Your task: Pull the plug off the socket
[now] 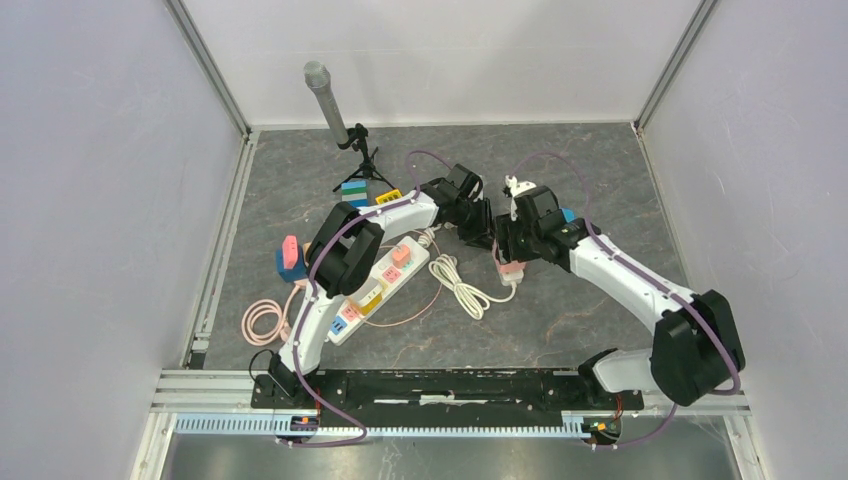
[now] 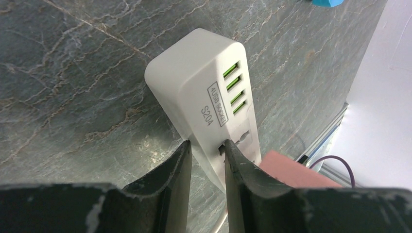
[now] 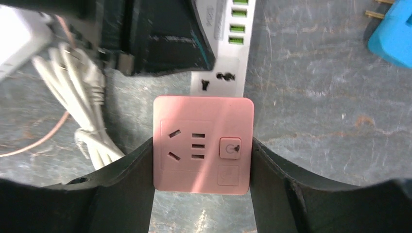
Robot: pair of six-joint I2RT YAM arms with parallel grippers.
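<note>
The plug is a pink square adapter (image 3: 203, 143) with its own outlets and a button on its face. It sits over the near end of a white socket strip (image 3: 221, 80) with green USB ports. My right gripper (image 3: 203, 145) is shut on the pink plug, one finger on each side. My left gripper (image 2: 206, 145) is shut on the long edge of the white socket strip (image 2: 204, 87), with the pink plug (image 2: 291, 170) just to its right. In the top view both grippers meet at the table's middle (image 1: 478, 228) (image 1: 510, 252), above the plug (image 1: 511, 268). The prongs are hidden.
A second white power strip (image 1: 385, 280) with coloured plugs lies left of centre, a bundled white cable (image 1: 458, 282) beside it. A pink cable coil (image 1: 262, 320) lies at the left. A blue plug (image 3: 391, 34) lies near the right gripper. A microphone on a tripod (image 1: 325, 95) stands at the back.
</note>
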